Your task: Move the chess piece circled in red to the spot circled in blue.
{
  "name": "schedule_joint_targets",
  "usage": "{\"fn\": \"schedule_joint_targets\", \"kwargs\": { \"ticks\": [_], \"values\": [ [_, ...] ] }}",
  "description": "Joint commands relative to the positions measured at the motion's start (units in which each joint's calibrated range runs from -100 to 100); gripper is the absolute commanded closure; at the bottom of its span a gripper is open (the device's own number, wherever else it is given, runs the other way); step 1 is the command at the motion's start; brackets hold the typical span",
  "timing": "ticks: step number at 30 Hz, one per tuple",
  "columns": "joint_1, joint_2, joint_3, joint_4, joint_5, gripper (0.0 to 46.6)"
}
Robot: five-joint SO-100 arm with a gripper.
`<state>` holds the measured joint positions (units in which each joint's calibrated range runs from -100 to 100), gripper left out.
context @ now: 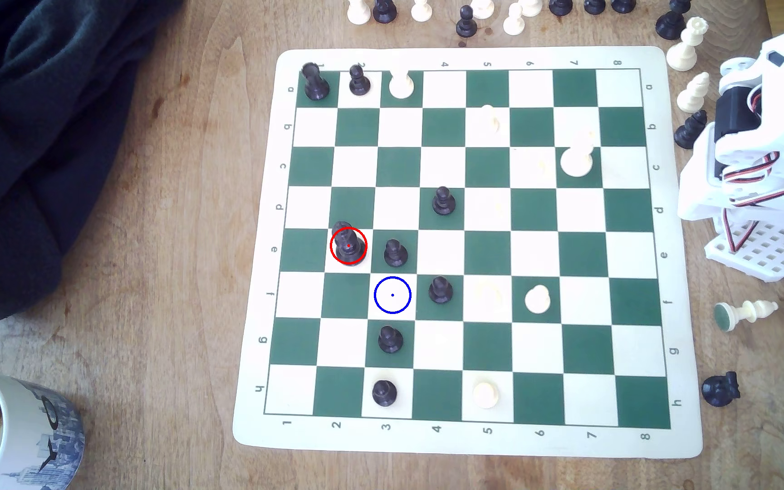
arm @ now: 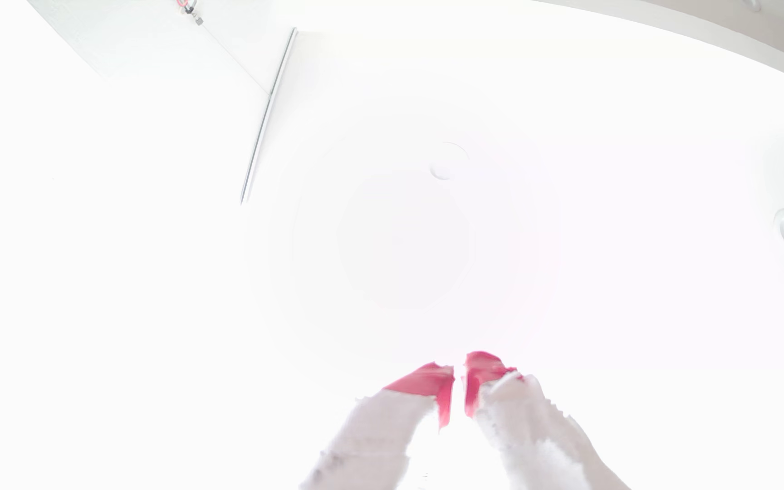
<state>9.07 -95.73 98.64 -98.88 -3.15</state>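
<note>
The chess piece circled in red (context: 347,245), black with a lumpy top, stands on a cream square in row e on the exterior view's left side of the board. The spot circled in blue (context: 392,295) is a bare cream square one row nearer and one column to the right. My white arm (context: 758,141) sits folded off the board's right edge, far from both. In the washed-out wrist view my gripper (arm: 459,372) points at a bright white surface. Its red-tipped fingers (arm: 432,384) are nearly touching, with nothing between them.
Black pawns (context: 395,252), (context: 440,289), (context: 389,339) ring the blue spot closely. White pieces (context: 537,299) stand further right. Captured pieces line the table beyond the green-and-cream board (context: 258,292) and lie at its right. A mug (context: 17,428) and dark cloth (context: 41,118) lie left.
</note>
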Motion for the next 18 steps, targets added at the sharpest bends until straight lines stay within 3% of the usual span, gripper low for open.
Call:
{"fn": "schedule_joint_targets", "kwargs": {
  "ticks": [1,7,18],
  "values": [
    [-1.3,-0.1,1.4,1.8,0.1,45.2],
    [-2.9,-0.1,1.3,16.8,0.1,45.2],
    [-2.5,-0.1,-0.7,60.3,-0.1,45.2]
  ]
}}
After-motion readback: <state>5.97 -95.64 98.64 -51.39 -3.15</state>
